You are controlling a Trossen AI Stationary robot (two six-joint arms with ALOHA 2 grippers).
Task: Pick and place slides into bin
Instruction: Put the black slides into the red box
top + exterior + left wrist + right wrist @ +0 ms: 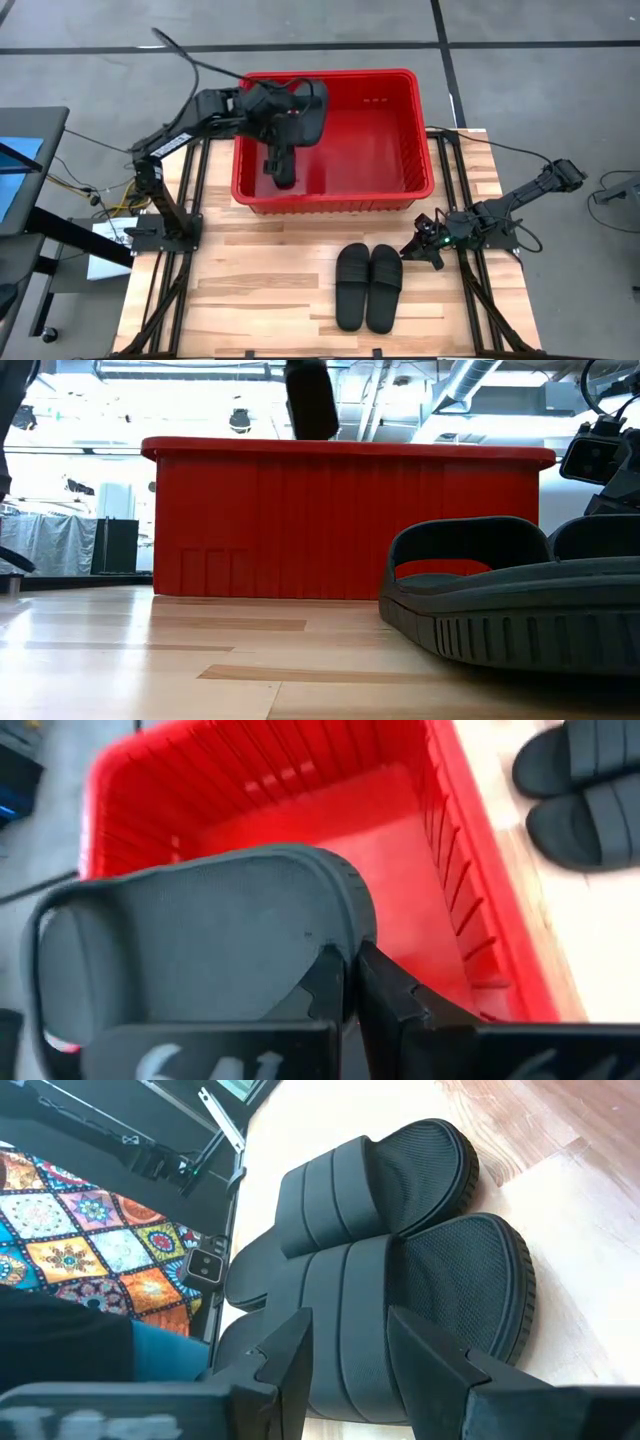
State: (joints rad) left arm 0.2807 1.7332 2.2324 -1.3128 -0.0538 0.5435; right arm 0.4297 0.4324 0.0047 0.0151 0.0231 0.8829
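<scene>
My left gripper (272, 108) is shut on a black slide (303, 112), which it holds over the left part of the red bin (415, 130). In the low view the slide (310, 400) shows above the bin's rim (350, 450). A dark long shape (282, 165) shows beside it toward the bin's near wall; it is not another slide, but I cannot tell what it is part of. Two more slides (368, 287) lie side by side on their soles on the table, in front of the bin. My right gripper (420, 248) stands open just right of their far ends, touching nothing. My left gripper pinches the slide's edge (335, 945) between its two fingers. The fingers (385, 995) come slanting down from the table's left. The slide is lifted clear, above the bin's floor (400, 840), with its broad face toward the wrist camera.
The bin stands at the table's far middle; its right half shows a bare floor. The wooden table (250, 290) lies open at the near left. Cables and a stand (40, 200) sit off the table's left side.
</scene>
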